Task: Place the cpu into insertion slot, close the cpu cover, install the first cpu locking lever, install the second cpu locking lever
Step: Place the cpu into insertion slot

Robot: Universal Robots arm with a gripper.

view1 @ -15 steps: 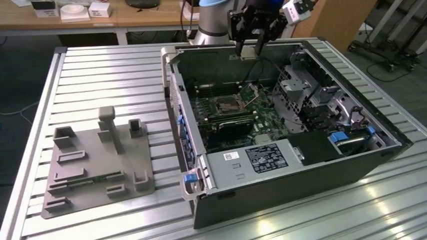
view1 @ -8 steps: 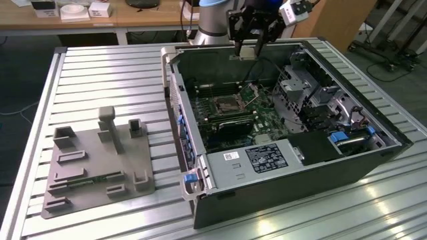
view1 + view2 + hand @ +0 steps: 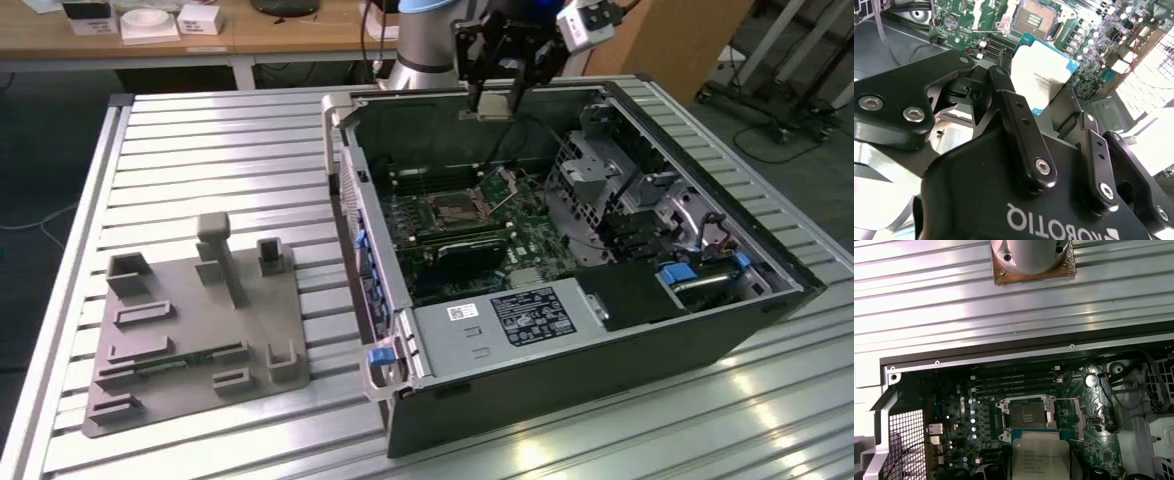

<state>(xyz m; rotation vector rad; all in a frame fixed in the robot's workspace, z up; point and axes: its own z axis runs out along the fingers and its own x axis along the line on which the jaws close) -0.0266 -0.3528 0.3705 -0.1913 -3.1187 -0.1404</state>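
The gripper [image 3: 494, 98] hangs over the open computer case [image 3: 561, 400], its fingers [image 3: 1021, 125] clamped on the cpu [image 3: 1043, 75], which sits between them. Below the fingertips, inside the case, the insertion slot [image 3: 1028, 416] holds no chip. The cpu cover [image 3: 505, 188] is tilted up beside it.

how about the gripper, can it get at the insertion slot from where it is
Probably yes. The gripper, shut on the cpu, hangs above the open case. The insertion slot lies bare, with the cpu cover tilted up beside it. Nothing seems to stand between them.
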